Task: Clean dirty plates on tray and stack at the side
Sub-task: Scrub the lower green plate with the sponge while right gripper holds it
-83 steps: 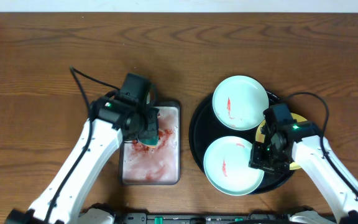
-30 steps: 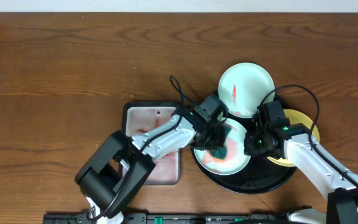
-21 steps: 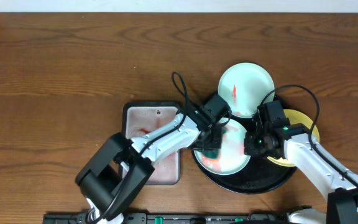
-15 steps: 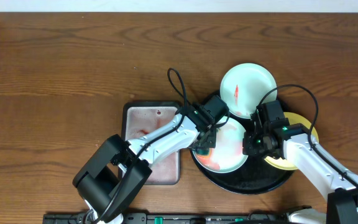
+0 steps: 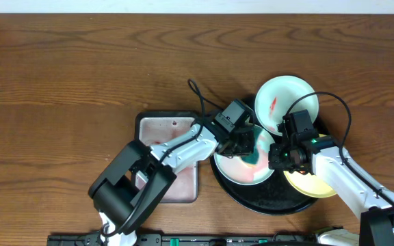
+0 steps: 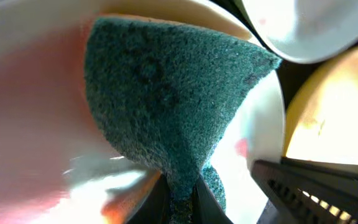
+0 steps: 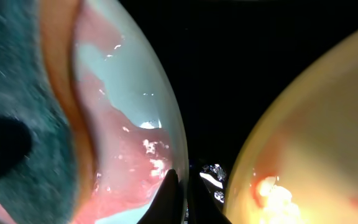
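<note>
Left end effector: your left end effector is clamped on a green sponge and presses it onto the near pale plate.
Right end effector: your right end effector has its fingers together on that plate's right rim, pinching it.
Near pale plate: it lies on the left part of the tray, washed with a pink-red smear; the sponge covers its right side.
Far pale plate: the far pale plate sits at the tray's far edge, just beside the near one, with a red streak on it.
Yellow plate: the yellow plate is on the tray's right side, partly under your right arm, with faint reddish marks.
Pan: a grey rectangular pan lies just left of the tray with pink residue inside; your left arm crosses over it.
Table: the table is brown wood.
</note>
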Robot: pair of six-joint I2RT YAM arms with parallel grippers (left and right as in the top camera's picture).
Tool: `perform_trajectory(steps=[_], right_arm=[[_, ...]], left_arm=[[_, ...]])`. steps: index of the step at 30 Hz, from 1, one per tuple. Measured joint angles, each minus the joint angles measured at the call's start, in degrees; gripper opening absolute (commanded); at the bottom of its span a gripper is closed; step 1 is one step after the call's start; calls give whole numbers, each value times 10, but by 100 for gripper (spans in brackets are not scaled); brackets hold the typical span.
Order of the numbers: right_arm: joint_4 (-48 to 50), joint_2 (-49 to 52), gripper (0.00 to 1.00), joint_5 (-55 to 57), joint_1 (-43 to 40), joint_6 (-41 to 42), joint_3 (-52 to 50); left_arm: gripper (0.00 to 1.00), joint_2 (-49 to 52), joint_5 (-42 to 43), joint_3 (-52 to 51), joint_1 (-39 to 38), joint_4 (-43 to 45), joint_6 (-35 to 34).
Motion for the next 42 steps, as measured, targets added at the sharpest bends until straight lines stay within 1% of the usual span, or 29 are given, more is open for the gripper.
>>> perform_trajectory(steps=[7,10,17,19,22,30,33,37,39,42], right_arm=[[0,0,1,6,0,-3,0],[-1,0,1,5,0,-4,0],[0,0,1,0,0,-7,0],[-1,0,1,-2,0,-7,0],[0,0,1,-7,0,-8,0],[-1,0,1,-11,0,-8,0],[2,0,1,-17,0,-8,0],[3,0,1,-28,1,-8,0],[3,0,1,-30,1,-8,0],[2,0,1,-26,1,-8,0]], left_arm=[[7,1,30,0,-37,1,-11],[8,1,34,0,-50,-12,-10],[7,0,19,2,-39,-51,-10],[8,-3,2,5,-32,-76,-10],[7,-10,-44,13,-16,-118,-10],[7,-19,-216,50,8,-247,-10],[7,-14,-254,71,7,-294,-9],[7,-9,-270,80,6,-305,-8],[7,-9,-265,79,7,-293,-8],[8,-8,-228,76,13,-243,-7]])
